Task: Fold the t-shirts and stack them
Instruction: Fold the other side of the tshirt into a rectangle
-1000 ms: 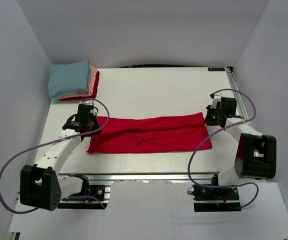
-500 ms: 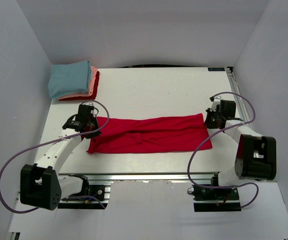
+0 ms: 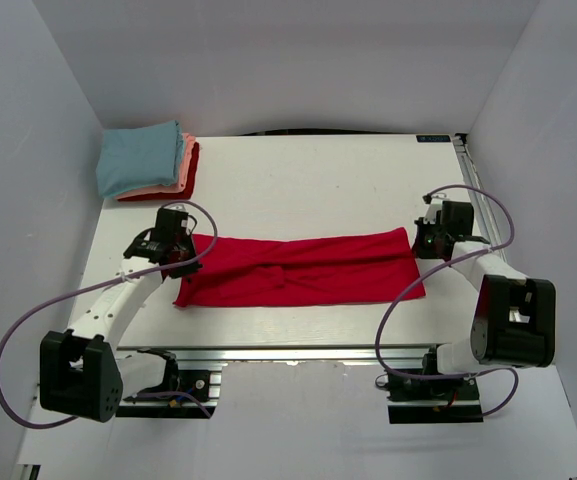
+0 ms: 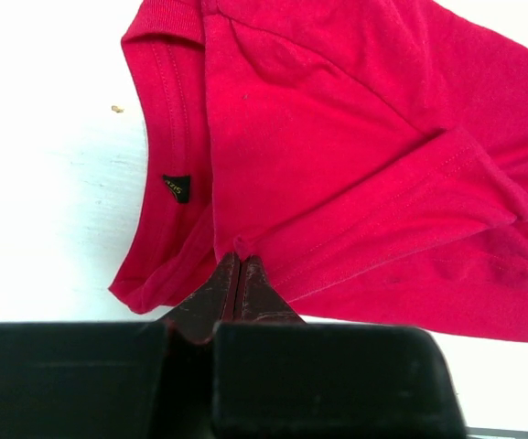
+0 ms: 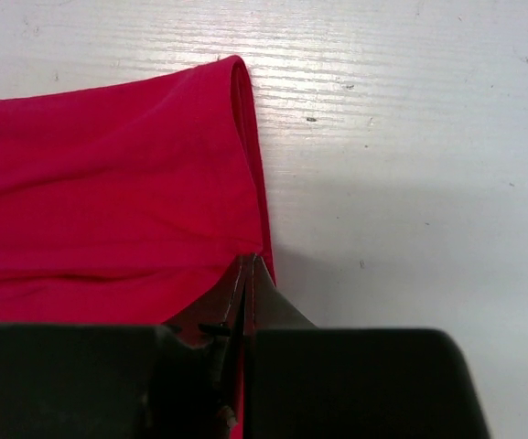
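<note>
A bright red t-shirt (image 3: 303, 268) lies folded into a long band across the near half of the table. My left gripper (image 3: 180, 262) is shut on its left end by the collar; the left wrist view shows the closed jaws pinching red cloth (image 4: 337, 183) at my left gripper (image 4: 238, 259). My right gripper (image 3: 418, 245) is shut on the band's right edge; the right wrist view shows the jaws pinching the red hem (image 5: 108, 201) at my right gripper (image 5: 250, 261). A stack of folded shirts, light blue (image 3: 140, 158) over salmon-pink (image 3: 184, 165) over red (image 3: 192, 172), lies at the far left corner.
The white table (image 3: 318, 175) is walled by grey panels on three sides. A metal rail (image 3: 473, 185) runs along the right edge. Purple cables loop from both arms near the front edge.
The right gripper has barely moved at the shirt's right edge, and the band looks much the same. The left gripper has barely moved.
</note>
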Action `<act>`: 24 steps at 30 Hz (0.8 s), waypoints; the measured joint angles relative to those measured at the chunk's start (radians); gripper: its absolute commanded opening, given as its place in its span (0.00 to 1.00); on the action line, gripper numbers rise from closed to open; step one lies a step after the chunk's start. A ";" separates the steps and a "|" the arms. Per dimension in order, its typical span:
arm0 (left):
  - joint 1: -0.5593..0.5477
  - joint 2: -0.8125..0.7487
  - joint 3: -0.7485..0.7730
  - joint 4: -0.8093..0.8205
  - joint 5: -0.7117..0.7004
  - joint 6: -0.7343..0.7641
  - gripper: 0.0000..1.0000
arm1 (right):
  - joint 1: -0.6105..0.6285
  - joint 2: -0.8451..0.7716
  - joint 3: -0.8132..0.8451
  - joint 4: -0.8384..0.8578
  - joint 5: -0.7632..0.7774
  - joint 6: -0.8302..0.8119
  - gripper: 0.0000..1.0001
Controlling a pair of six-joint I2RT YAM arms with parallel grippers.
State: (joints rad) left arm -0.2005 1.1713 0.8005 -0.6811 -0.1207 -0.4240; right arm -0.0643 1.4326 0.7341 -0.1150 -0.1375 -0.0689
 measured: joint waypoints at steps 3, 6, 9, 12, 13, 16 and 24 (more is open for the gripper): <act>0.000 0.000 0.001 0.000 0.000 -0.004 0.12 | 0.000 -0.017 -0.005 -0.010 0.001 0.014 0.00; 0.000 0.000 0.001 0.000 0.002 -0.010 0.27 | 0.000 -0.032 -0.013 -0.023 0.001 0.029 0.09; 0.000 -0.002 0.001 -0.001 0.002 -0.020 0.40 | 0.000 -0.046 -0.019 -0.029 0.000 0.045 0.22; 0.000 -0.017 0.001 -0.008 0.000 -0.031 0.54 | 0.000 -0.075 -0.028 -0.049 -0.002 0.064 0.34; 0.000 -0.026 0.001 -0.011 -0.002 -0.037 0.54 | 0.000 -0.086 -0.028 -0.056 -0.002 0.071 0.38; 0.000 -0.067 0.001 -0.019 -0.028 -0.061 0.54 | 0.000 -0.131 -0.028 -0.076 -0.003 0.085 0.44; 0.000 -0.014 0.156 0.011 -0.154 -0.083 0.40 | 0.000 -0.326 0.037 -0.053 -0.052 0.173 0.89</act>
State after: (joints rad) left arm -0.2001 1.1568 0.9565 -0.6697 -0.2745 -0.5072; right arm -0.0647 1.1065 0.7708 -0.1680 -0.1898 0.1040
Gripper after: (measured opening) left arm 0.448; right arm 0.889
